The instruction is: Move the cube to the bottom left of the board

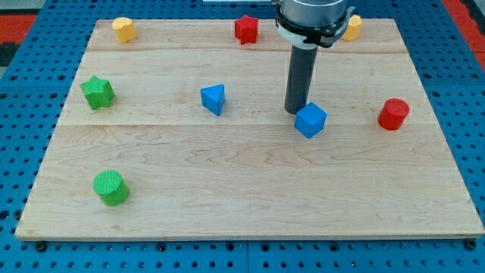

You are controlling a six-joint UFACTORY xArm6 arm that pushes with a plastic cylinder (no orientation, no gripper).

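The blue cube (311, 120) sits right of the board's middle. My tip (294, 111) stands just at the cube's upper left edge, touching or nearly touching it. The dark rod rises from there to the arm's mount at the view's top. The bottom left corner of the wooden board (45, 220) lies far to the left, past a green cylinder (111, 187).
A blue triangular block (214, 98) lies left of the tip. A green star (98, 92) is at the left, a red cylinder (393, 114) at the right. A yellow block (123, 29), a red star (246, 29) and another yellow block (352, 27) line the top edge.
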